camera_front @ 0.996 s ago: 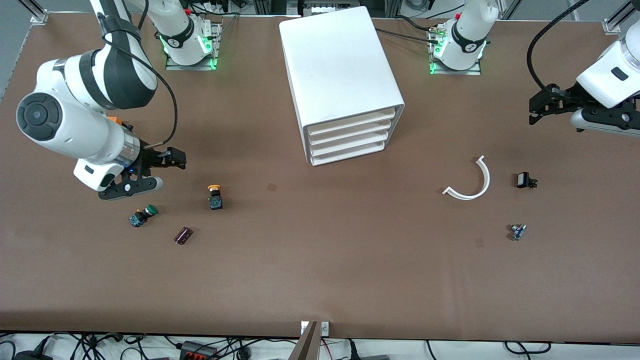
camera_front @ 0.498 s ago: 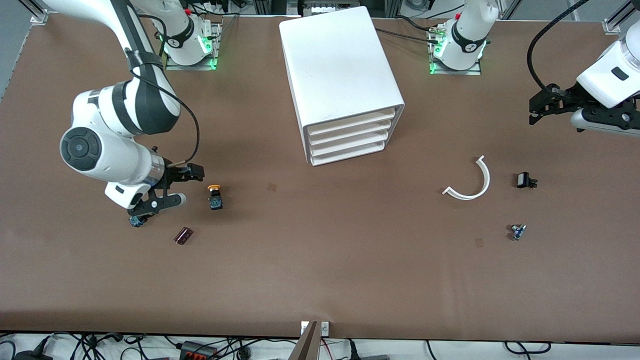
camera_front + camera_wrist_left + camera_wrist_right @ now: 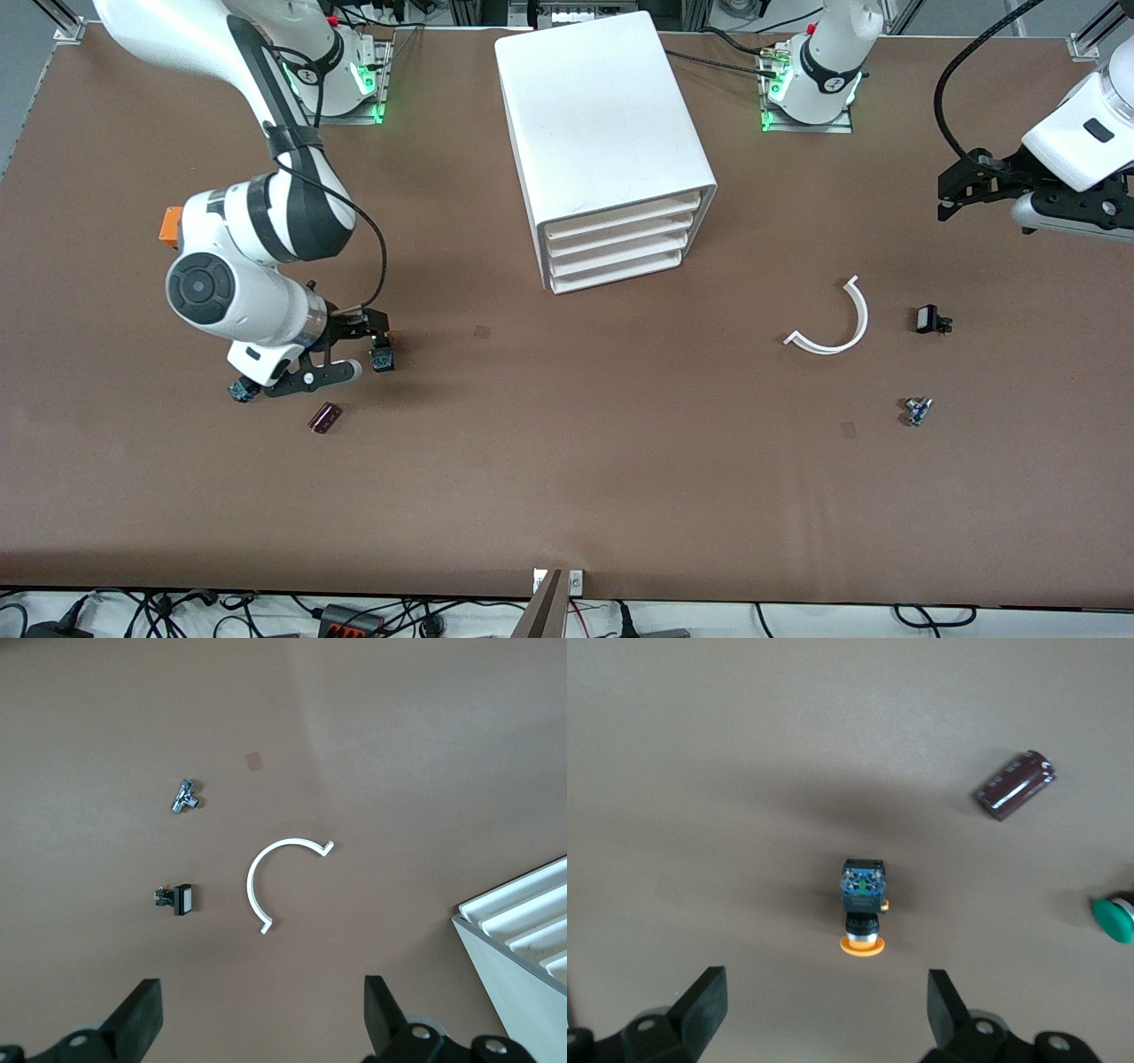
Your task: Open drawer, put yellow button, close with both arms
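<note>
The yellow button lies on its side on the brown table, orange cap pointing at my right gripper, whose fingers stand open on either side just short of it. From the front, the right gripper hovers right beside the yellow button and covers its cap. The white cabinet stands at the table's middle, and its top drawer is shut. My left gripper waits open and empty in the air over the left arm's end of the table, seen as two spread black fingers.
A dark red cylinder and a green-capped button lie near the right gripper. A white C-shaped piece, a small black part and a small metal part lie toward the left arm's end.
The right arm has swung toward the table's middle and lowered, bringing its open gripper from beside the green button to the yellow button. The left arm has not moved.
</note>
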